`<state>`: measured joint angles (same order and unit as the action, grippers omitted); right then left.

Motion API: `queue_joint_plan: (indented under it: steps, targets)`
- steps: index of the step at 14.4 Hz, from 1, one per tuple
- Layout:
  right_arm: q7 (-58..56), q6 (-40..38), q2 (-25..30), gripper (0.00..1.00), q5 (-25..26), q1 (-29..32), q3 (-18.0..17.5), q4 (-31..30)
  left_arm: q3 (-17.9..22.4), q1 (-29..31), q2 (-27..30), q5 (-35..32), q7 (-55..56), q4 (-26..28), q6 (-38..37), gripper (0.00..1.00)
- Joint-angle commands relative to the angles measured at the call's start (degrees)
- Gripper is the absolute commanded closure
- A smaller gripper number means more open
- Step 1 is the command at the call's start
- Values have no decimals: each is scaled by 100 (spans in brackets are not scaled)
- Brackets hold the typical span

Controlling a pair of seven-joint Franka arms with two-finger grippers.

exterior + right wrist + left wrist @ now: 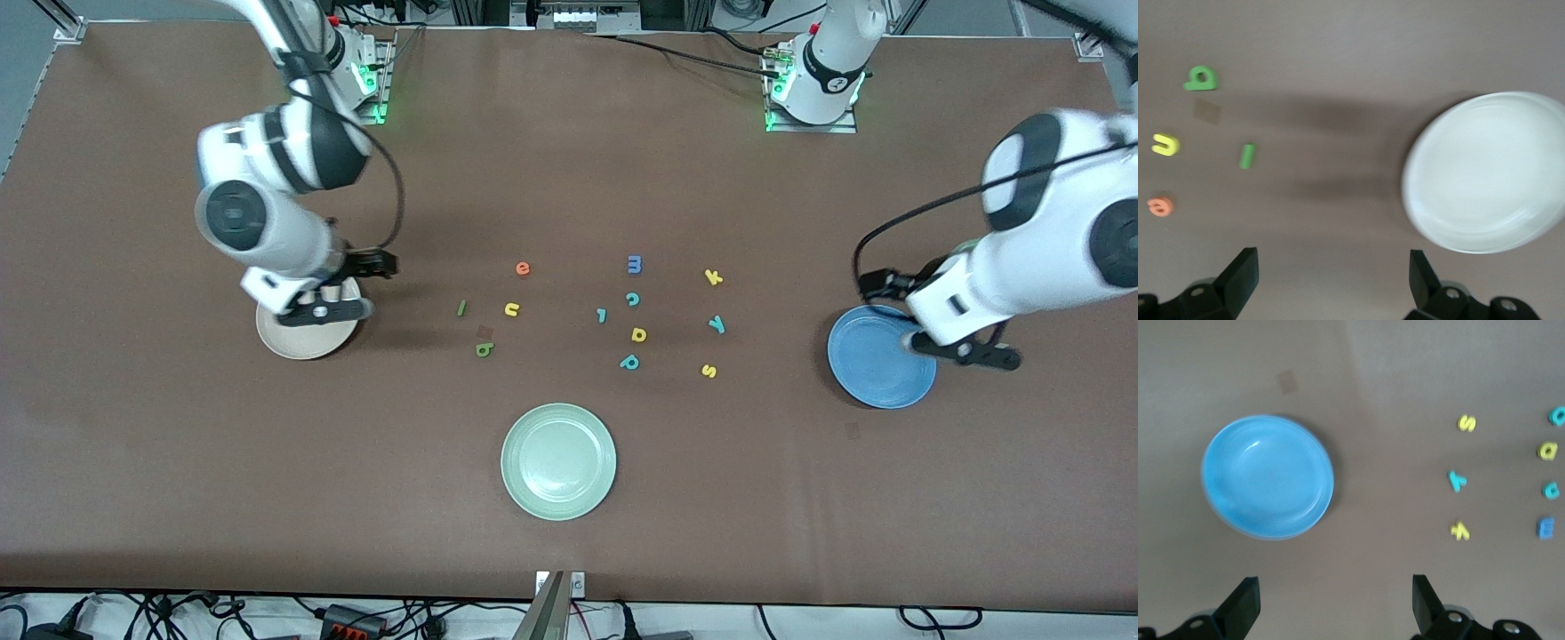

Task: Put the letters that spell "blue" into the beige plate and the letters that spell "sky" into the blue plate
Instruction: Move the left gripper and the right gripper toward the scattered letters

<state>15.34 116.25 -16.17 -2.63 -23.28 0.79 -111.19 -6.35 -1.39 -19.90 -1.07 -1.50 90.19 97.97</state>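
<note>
The beige plate point(302, 342) point(1485, 170) lies at the right arm's end of the table, with my right gripper point(324, 312) point(1333, 280) open and empty over its rim. Toward the middle lie the orange-red e point(523, 268) point(1161, 205), green l point(461, 308) point(1247, 156), yellow-orange u point(512, 309) point(1166, 144) and green b point(484, 349) point(1201, 79). The blue plate point(876, 364) point(1268, 477) lies at the left arm's end, and my left gripper point(967, 352) point(1336, 603) hangs open over its edge. Beside it lie the yellow k point(713, 277) point(1460, 531), teal y point(717, 324) point(1457, 481) and yellow s point(709, 371) point(1467, 423).
A pale green plate point(558, 460) lies nearer the front camera, mid-table. Between the two letter groups lie a blue m point(635, 264), teal c point(633, 299), small teal l-like piece point(602, 315), yellow a point(638, 334) and teal p point(629, 362).
</note>
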Motion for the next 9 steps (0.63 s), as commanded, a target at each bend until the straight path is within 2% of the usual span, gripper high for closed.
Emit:
queue_joint_plan:
  steps: [1,4,6,9]
  targets:
    - [845,511,-350,0,-44,-457,70,-17,2,-395,-224,134,692,532,1034,0]
    - [1286,916,-676,0,-53,-537,62,-17,2,-931,-662,99,1407,693,1890,0]
    - [1436,1136,-930,13,-62,-589,62,9,2,-1073,-935,90,1398,701,2391,0]
    - [1962,1610,-1239,15,-176,-783,62,27,2,-1249,-1269,55,1451,701,2918,0]
